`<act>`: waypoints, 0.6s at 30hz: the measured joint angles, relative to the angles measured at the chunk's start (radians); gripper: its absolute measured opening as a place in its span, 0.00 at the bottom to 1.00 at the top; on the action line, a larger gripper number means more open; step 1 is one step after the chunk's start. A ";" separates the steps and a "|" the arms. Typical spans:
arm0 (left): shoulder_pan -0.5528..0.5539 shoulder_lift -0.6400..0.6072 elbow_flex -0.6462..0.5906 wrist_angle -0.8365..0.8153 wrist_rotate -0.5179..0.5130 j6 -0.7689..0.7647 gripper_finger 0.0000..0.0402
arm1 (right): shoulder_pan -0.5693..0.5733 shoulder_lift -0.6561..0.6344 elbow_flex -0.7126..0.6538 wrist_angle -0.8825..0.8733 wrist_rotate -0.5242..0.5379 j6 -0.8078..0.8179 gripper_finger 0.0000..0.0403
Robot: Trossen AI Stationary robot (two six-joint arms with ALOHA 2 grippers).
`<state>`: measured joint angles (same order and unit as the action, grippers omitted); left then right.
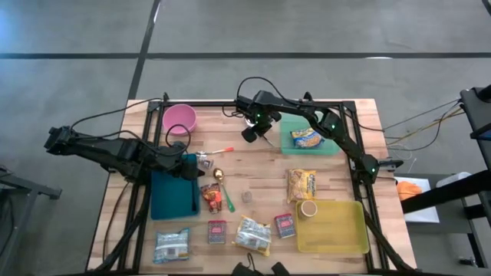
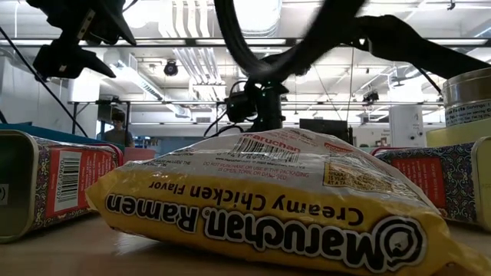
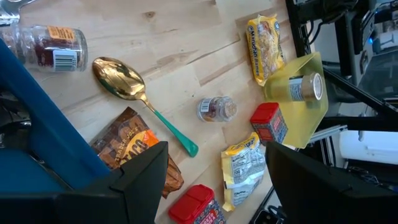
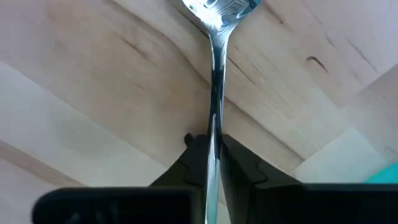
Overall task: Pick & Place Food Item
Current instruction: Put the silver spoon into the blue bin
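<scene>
My right gripper (image 1: 258,136) points down at the far middle of the table, shut on a silver utensil (image 4: 214,74), just left of a green tray (image 1: 330,146) that holds a yellow ramen packet (image 1: 307,138). The utensil's patterned head (image 4: 219,7) points away from the fingers over the wood. My left gripper (image 3: 217,186) hangs open above the blue tray (image 1: 170,201) at the left, holding nothing. Ramen packets (image 1: 301,184) (image 1: 253,234), red tins (image 1: 285,225) and a chocolate pack (image 1: 211,197) lie loose on the table. My right gripper pinches the utensil's thin handle (image 4: 213,134) between its two fingers (image 4: 239,158), which come from above and point down. The handle runs out from between the fingertips along the tabletop; I cannot tell whether it is lifted clear of the wood.
A pink bowl (image 1: 179,119) stands at the far left. A yellow tray (image 1: 341,230) with a can (image 1: 308,208) sits at the near right. A gold spoon with a green handle (image 3: 134,93), a jar (image 3: 53,48) and a small jar (image 3: 216,109) lie mid-table.
</scene>
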<state>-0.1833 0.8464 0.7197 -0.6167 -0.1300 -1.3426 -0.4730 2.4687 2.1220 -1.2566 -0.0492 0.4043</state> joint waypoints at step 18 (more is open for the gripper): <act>0.000 0.000 0.000 -0.001 0.001 -0.003 0.69 | 0.006 -0.086 -0.001 0.007 -0.143 -0.072 0.05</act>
<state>-0.1833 0.8463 0.7197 -0.6174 -0.1291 -1.3460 -0.4672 2.3823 2.1208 -1.2495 -0.1922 0.3322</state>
